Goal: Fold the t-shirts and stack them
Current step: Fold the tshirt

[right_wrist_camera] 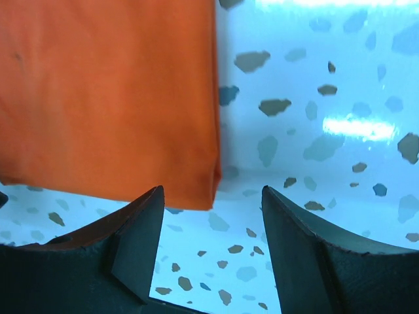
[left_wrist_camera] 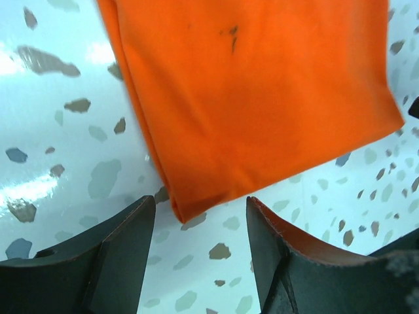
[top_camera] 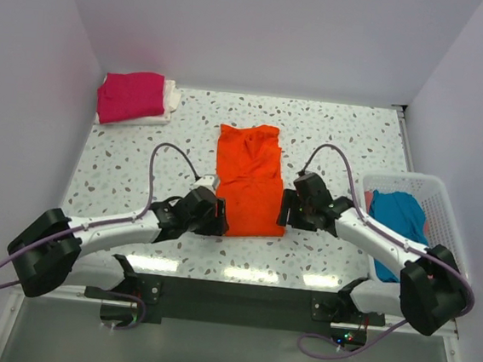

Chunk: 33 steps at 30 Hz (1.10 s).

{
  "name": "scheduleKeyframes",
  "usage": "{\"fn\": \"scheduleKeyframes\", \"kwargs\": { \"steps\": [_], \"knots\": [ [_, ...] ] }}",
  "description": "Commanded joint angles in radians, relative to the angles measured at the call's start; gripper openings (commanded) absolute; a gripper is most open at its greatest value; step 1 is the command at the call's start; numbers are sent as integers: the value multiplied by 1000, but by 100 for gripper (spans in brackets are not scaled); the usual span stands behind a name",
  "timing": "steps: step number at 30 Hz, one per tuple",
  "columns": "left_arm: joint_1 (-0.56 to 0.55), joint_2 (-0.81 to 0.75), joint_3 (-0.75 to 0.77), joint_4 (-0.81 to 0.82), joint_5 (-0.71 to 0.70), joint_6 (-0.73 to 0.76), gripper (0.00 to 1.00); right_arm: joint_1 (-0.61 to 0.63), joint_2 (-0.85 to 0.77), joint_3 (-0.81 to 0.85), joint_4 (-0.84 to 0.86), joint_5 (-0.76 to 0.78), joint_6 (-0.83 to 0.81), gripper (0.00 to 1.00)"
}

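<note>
Top external alone shows basket [top_camera: 413, 180], wrist views, left end effector [left_wrist_camera: 200, 206], right end effector [right_wrist_camera: 213, 193] parted, empty, orange t-shirt [left_wrist_camera: 255, 98] ahead

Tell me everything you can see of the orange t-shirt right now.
The orange t-shirt is bright, soft-looking fabric, folded into a long strip lying flat on the speckled table. Far end rumpled, near edge straight; one small dark mark. The left end effector and right end effector stand open at its near corners, not gripping.
</note>
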Motion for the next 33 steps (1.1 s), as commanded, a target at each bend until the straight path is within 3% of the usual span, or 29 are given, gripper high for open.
{"fn": "scheduleKeyframes", "kwargs": {
  "steps": [1,12,24,29,33],
  "knots": [
    [6,-15,-55,76,77,-29,62,0,-63,-63,73,-49,69,64],
    [7,-41,-164,232,78,-117,58,0,-51,-233,298,-121,225,63],
    [9,-31,-215,274,30,-184,47,0,-86,-333,374,-89,327,53],
    [9,-5,-215,286,16,-192,40,0,-105,-351,378,-72,341,46],
    [9,15,-210,300,13,-192,33,0,-94,-356,392,-72,338,34]
  ]
}}
